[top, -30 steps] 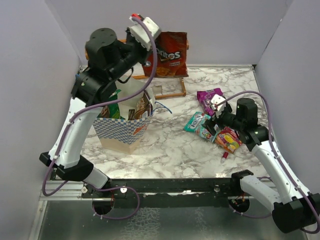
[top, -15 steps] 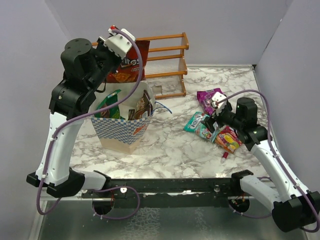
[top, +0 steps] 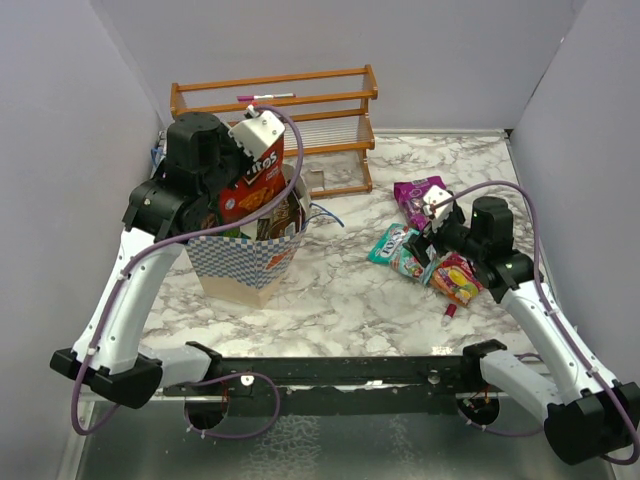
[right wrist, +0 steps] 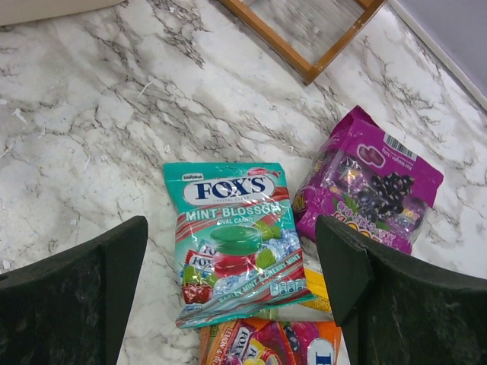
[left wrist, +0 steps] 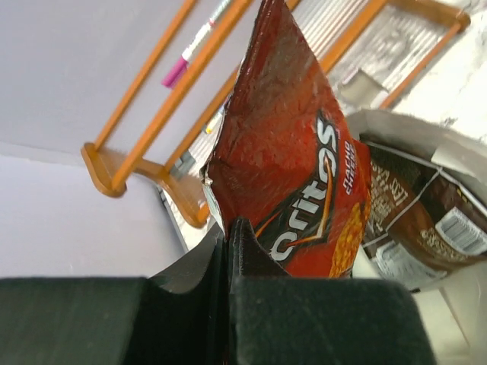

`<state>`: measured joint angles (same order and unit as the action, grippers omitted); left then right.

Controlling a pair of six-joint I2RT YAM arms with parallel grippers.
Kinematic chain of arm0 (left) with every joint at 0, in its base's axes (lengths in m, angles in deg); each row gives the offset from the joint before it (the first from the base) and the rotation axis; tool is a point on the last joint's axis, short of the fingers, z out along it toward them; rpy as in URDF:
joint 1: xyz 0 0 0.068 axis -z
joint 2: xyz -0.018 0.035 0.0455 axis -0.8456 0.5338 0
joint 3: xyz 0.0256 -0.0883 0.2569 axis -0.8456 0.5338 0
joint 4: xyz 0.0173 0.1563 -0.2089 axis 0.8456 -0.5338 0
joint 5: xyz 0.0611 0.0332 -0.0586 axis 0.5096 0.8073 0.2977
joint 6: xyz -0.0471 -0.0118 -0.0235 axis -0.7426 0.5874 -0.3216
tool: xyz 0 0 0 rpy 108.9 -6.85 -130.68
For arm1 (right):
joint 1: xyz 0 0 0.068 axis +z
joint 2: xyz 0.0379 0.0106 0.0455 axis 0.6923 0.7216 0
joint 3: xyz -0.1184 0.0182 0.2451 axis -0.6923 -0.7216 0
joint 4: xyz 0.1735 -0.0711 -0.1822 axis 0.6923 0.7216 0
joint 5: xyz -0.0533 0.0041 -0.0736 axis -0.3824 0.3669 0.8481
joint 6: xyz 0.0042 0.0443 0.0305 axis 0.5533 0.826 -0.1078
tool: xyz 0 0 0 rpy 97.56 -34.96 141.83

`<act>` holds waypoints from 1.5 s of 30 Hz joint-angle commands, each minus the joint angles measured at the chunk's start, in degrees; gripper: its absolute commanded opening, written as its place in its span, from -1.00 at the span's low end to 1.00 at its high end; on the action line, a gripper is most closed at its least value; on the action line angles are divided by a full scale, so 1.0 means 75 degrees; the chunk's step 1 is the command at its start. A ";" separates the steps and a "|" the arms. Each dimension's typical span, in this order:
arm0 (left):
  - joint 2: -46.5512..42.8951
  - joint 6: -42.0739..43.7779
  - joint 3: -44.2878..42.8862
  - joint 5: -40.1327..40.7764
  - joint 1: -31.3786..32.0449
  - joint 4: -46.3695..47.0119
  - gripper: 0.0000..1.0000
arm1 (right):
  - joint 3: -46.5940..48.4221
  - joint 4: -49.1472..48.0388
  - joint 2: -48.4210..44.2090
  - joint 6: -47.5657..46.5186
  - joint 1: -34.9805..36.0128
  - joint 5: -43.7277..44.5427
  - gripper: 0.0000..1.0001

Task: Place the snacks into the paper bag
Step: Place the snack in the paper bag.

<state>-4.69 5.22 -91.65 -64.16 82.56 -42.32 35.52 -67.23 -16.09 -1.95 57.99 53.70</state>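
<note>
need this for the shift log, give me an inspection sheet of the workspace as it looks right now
surface: marble table, no spills seen
job's things: Doritos bag held over the mouth of the paper bag; brown packet inside it; teal pack, magenta pack and red-yellow pack lying on the table
clutter: wooden rack with a pink marker; small red-pink object
grippers: left gripper, jaws shut on the Doritos bag; right gripper, jaws open above the teal pack
cables: purple cables loop along both arms
surroundings: plain grey walls
</note>
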 commanded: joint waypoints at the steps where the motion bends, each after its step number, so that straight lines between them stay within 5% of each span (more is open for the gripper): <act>1: -0.0618 0.0013 0.0479 0.0495 -0.0053 -0.0026 -1.00 | -0.0047 -0.0228 0.0068 -0.0046 -0.0027 0.0225 0.83; 29: -0.0736 -0.1098 0.3452 0.0008 -0.1165 0.0617 -0.93 | -0.0151 -0.0164 0.0361 -0.0188 -0.0027 0.0648 0.83; 37: -0.0615 -0.1080 0.3648 -0.0175 -0.1177 0.0551 -0.66 | -0.0152 -0.0157 0.0410 -0.0224 -0.0027 0.0715 0.83; 45: -0.0673 -0.1023 0.3543 -0.0277 -0.1176 0.0676 -0.13 | -0.0176 -0.0191 0.0434 -0.0130 -0.0038 0.0918 0.83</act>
<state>-9.15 -2.41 -64.40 -64.73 74.18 -38.99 34.69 -67.25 -12.96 -2.91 57.99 58.25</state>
